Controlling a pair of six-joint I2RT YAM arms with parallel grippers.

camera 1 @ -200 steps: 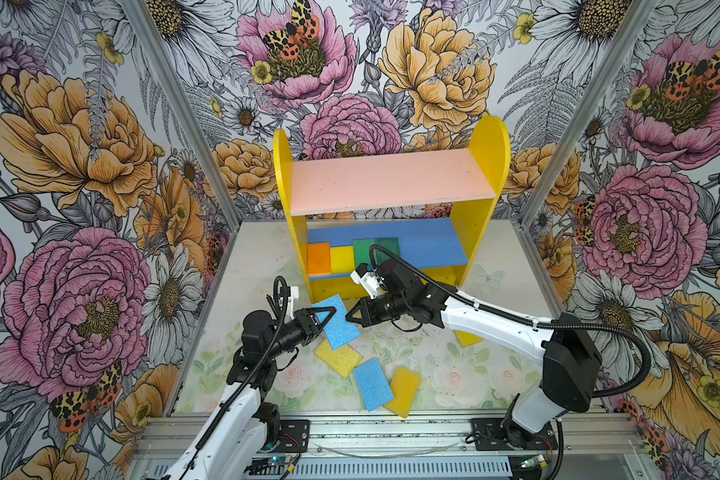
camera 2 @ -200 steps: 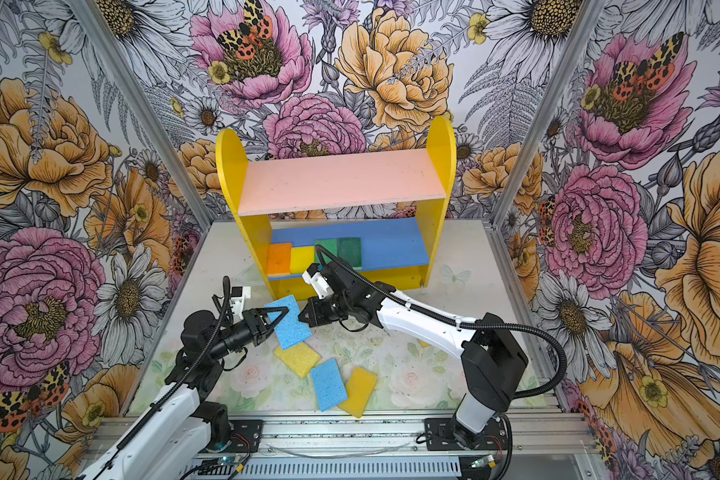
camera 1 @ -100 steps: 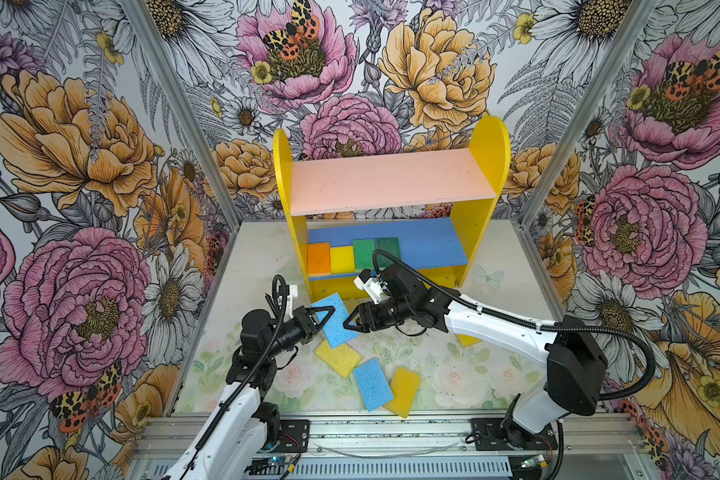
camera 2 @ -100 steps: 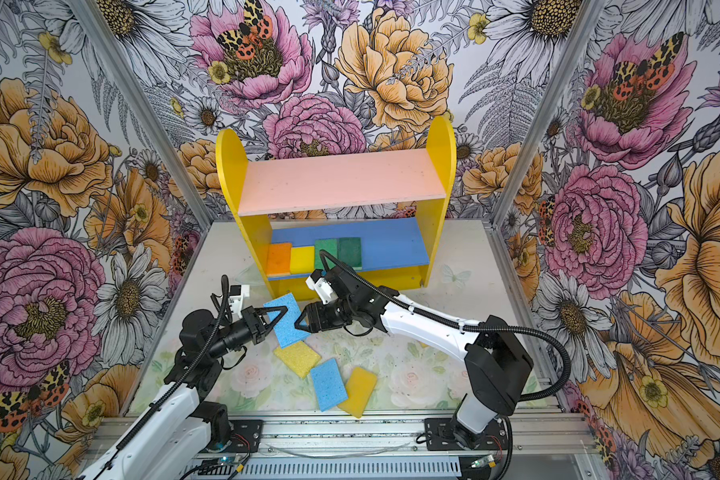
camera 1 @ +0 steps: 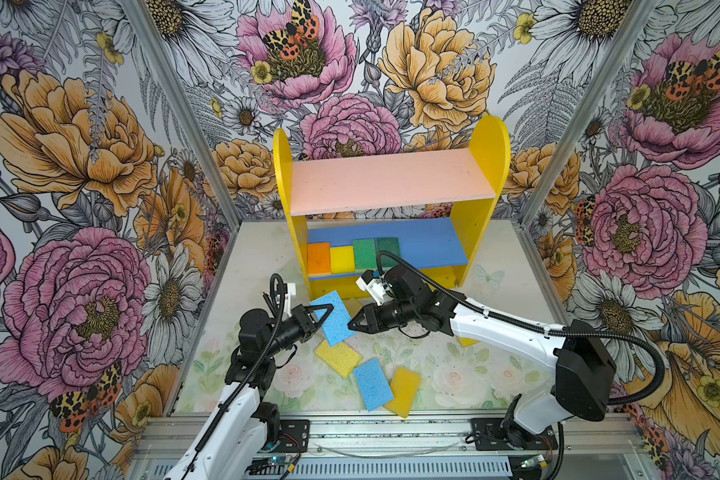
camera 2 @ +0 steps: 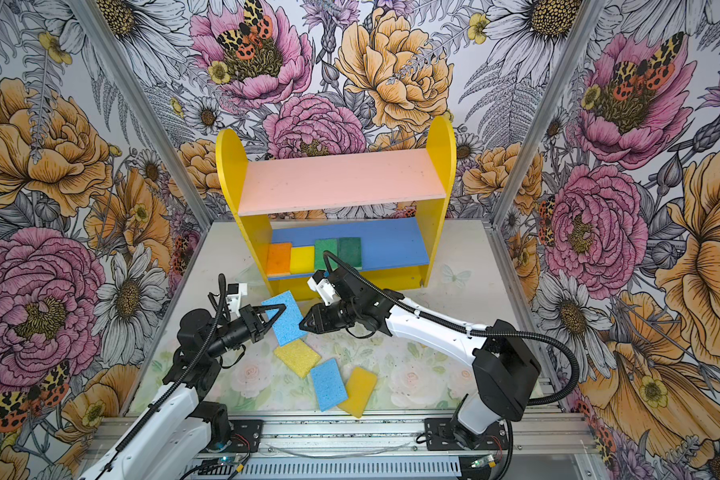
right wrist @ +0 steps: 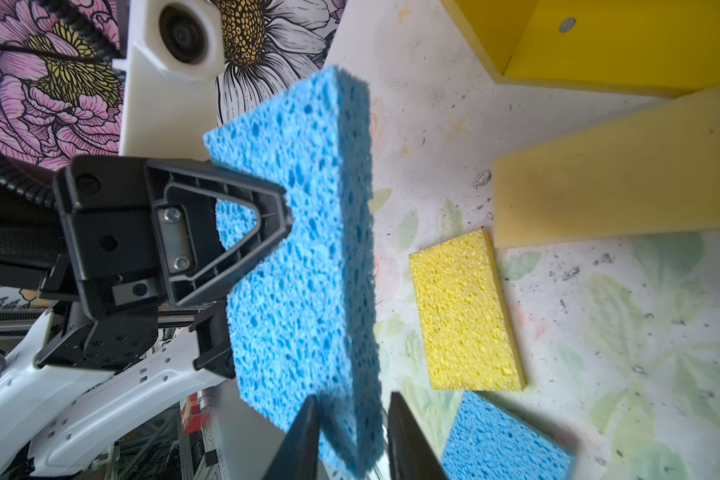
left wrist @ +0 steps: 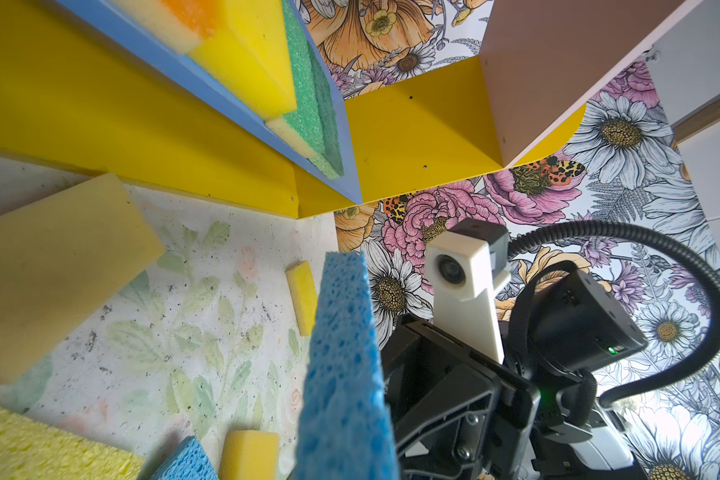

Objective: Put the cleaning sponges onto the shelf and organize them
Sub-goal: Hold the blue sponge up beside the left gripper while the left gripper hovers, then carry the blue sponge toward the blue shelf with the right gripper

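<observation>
My left gripper is shut on a light blue sponge and holds it on edge above the table in front of the shelf. My right gripper faces it from the right. In the right wrist view its open fingers straddle the blue sponge's near corner, with a thin gap on one side. An orange sponge, a yellow one and two green ones lie in a row on the blue lower board. The pink upper board carries nothing.
On the table lie a yellow sponge, a blue one and a yellow one overlapping it. A pale yellow sponge rests by the shelf's foot. Another yellow sponge peeks from under the right arm.
My right gripper opened, slid a little towards the held blue sponge, and its fingers have narrowed around that sponge's edge. The left gripper and sponge have barely moved.
</observation>
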